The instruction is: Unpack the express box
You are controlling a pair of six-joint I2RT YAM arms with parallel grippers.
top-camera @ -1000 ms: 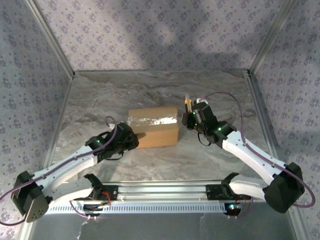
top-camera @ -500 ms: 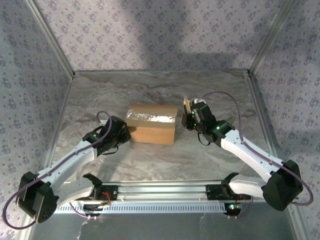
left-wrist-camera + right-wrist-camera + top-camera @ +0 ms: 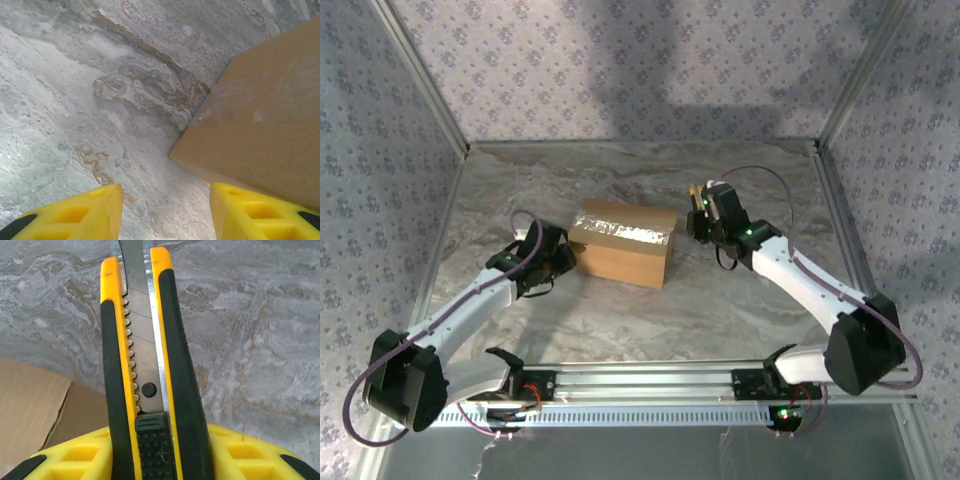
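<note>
The express box (image 3: 623,245) is a brown carton with shiny clear tape (image 3: 627,229) along its shut top, lying mid-table and turned slightly askew. My left gripper (image 3: 564,262) sits low at the box's left end. In the left wrist view the gripper (image 3: 165,216) is open over bare table, and its right finger (image 3: 255,212) is by the box (image 3: 265,120) near its lower corner. My right gripper (image 3: 704,218) hovers off the box's right end, shut on a yellow-and-black utility knife (image 3: 145,365) with its blade out. A corner of the box (image 3: 35,405) shows at lower left.
The marbled grey table (image 3: 620,180) is fenced by metal rails (image 3: 840,220) and patterned walls. A metal mounting rail (image 3: 640,385) runs along the near edge, carrying both arm bases. Open table lies behind the box and in front of it.
The box has turned clockwise and slid a little toward the back. My left gripper followed it leftward and back; the right gripper with the knife drew back.
</note>
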